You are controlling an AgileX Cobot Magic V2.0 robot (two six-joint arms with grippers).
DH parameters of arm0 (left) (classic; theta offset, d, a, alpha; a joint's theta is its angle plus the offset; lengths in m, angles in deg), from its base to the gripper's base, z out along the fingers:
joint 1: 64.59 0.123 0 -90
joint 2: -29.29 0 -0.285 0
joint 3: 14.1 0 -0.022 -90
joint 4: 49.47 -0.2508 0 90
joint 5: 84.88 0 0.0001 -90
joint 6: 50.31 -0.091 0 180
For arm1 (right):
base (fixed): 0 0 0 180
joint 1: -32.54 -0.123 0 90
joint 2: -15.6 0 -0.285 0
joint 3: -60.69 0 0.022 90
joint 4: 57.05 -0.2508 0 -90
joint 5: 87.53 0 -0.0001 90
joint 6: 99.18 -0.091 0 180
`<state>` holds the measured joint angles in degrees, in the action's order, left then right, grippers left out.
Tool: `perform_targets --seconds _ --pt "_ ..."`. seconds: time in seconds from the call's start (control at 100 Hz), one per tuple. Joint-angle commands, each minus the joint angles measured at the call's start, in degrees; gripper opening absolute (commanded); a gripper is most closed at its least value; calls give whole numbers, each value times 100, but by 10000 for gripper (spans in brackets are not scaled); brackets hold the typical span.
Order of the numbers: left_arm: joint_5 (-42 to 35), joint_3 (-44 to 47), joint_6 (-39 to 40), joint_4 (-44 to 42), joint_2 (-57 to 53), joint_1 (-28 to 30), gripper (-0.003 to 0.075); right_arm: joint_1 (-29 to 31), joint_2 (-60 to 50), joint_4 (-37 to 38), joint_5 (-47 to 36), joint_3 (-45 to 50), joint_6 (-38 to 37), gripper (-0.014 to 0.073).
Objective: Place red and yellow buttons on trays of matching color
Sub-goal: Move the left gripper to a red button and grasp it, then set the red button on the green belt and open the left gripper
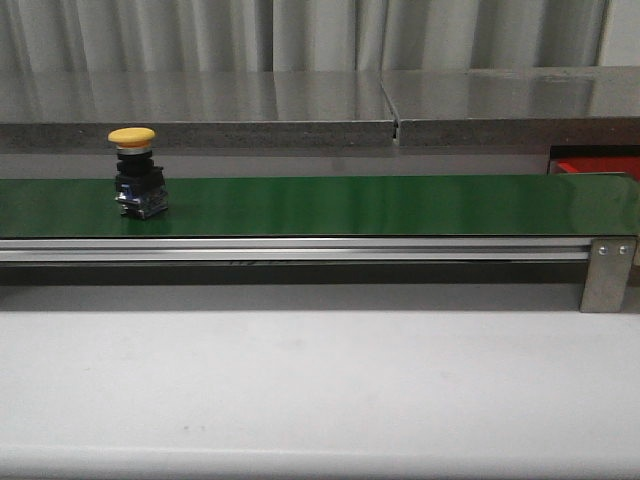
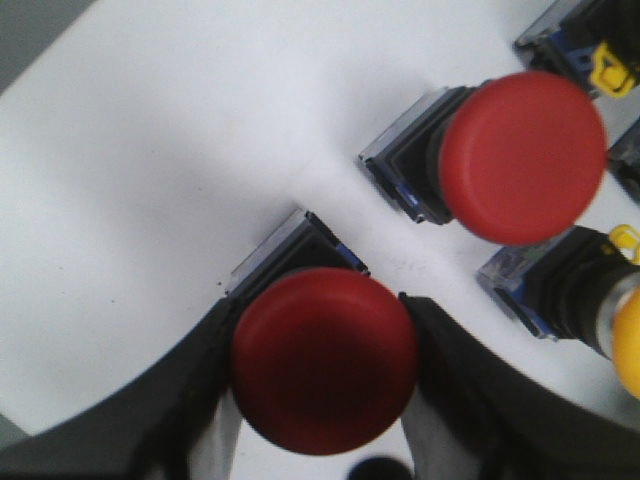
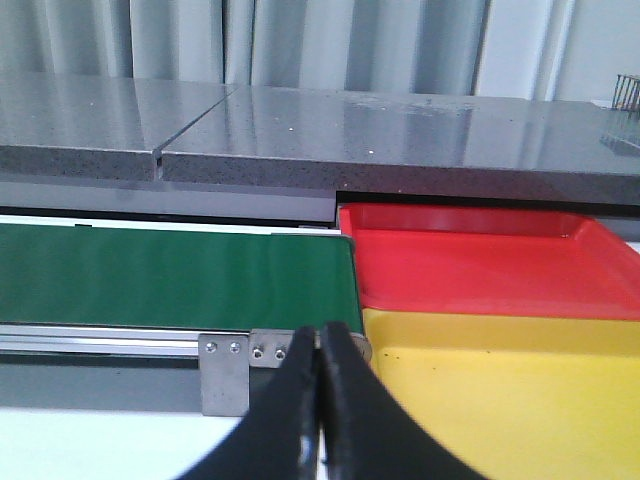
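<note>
Left claw point(image 2: 325, 400): its dark fingers point(image 2: 470, 400) flank a red button point(image 2: 325, 360) on both sides, touching or nearly touching its cap, so it looks to be gripping it; firm contact cannot be confirmed.
Held button: upright on the white bench point(image 2: 150, 200), clear base away from the claw, cap toward the camera, a pose that suits a pinch across the cap.
Beyond the left claw: a second red button point(image 2: 520, 155) stands apart; a yellow-capped one point(image 2: 625, 340) lies just beside it at the frame edge. This looks like the supply stock.
Right claw point(image 3: 320, 400): fingers pressed together, holding nothing, hovering near the belt's end.
Past the right claw: yellow tray point(image 3: 500, 400) nearest, red tray point(image 3: 480, 265) behind it, both abutting the green belt point(image 3: 170, 275), likely so arriving buttons travel little.
On the belt: a yellow button point(image 1: 137, 172) stands upright far from the tray end, well apart from either claw.
Judgement: red button probably goes to the belt next.
</note>
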<state>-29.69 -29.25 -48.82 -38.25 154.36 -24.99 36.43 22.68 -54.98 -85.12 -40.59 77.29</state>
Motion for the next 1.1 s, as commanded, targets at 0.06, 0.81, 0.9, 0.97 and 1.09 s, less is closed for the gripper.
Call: perform_targets --seconds 0.06,0.81,0.9,0.97,1.09 --pt "42 -144 -88 82 -912 -15 221 27 -90 46 -456 -124 28 -117" --pt "59 -303 -88 127 -1295 -1906 221 27 -90 46 -456 -124 28 -117" --pt "98 -437 -88 231 -1207 -2081 221 27 -90 46 -456 -124 28 -117" --pt "152 -528 -88 298 -1111 -2181 221 27 -90 46 -456 -124 28 -117" --pt "271 -663 -88 298 -908 -2302 221 27 -90 46 -456 -124 28 -117"
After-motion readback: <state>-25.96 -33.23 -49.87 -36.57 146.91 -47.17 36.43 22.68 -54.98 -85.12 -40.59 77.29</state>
